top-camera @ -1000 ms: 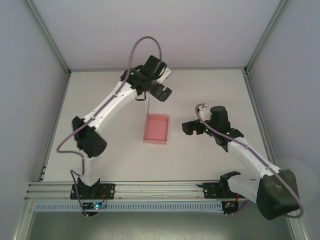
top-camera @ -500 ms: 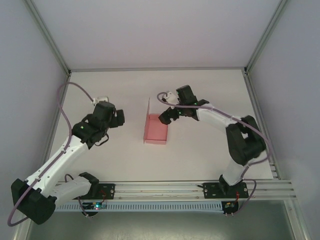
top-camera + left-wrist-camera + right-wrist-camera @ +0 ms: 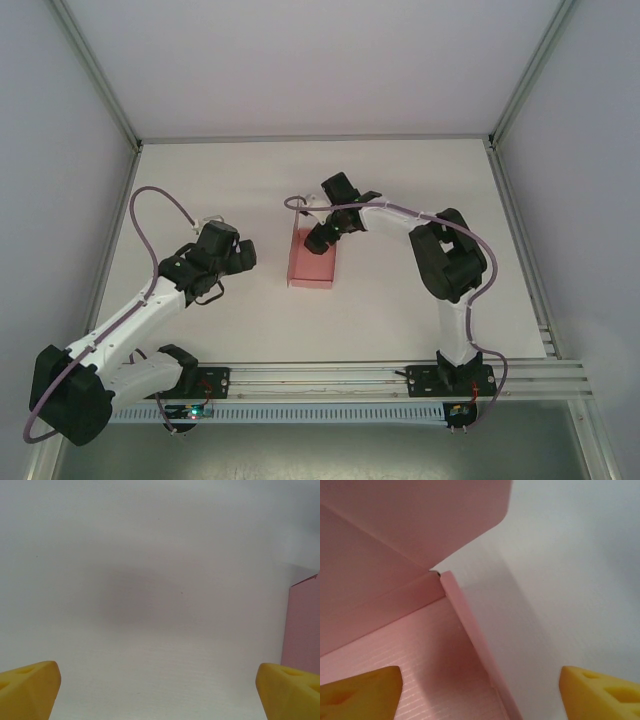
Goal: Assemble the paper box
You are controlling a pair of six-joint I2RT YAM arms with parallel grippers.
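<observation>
- Box (image 3: 312,262) sits in the middle of the table (image 3: 420,200), lid flap (image 3: 410,520) standing up
- Right claw (image 3: 322,239) hovers at its 1 o'clock corner, jaws apart, straddling a side wall (image 3: 470,632), gripping nothing
- Left claw (image 3: 241,256) hangs at 9 o'clock, jaws wide apart
- I'd pinch that wall squarely and gently, so the thin card doesn't buckle

This is a robotics lab test cell. A plain white desk (image 3: 400,300) sits boxed in by pale grey wall panels (image 3: 300,60), held in bare aluminium frame posts (image 3: 94,70) that rise from its far corners. A slotted aluminium rail (image 3: 320,373) runs along the near edge. Bolted to it are a white-and-black left robot arm (image 3: 130,320) and a matching right robot arm (image 3: 450,262). Purple cables (image 3: 150,188) loop off the arms. Small circuit boards with lit indicator lights (image 3: 185,410) hang below the rail.
</observation>
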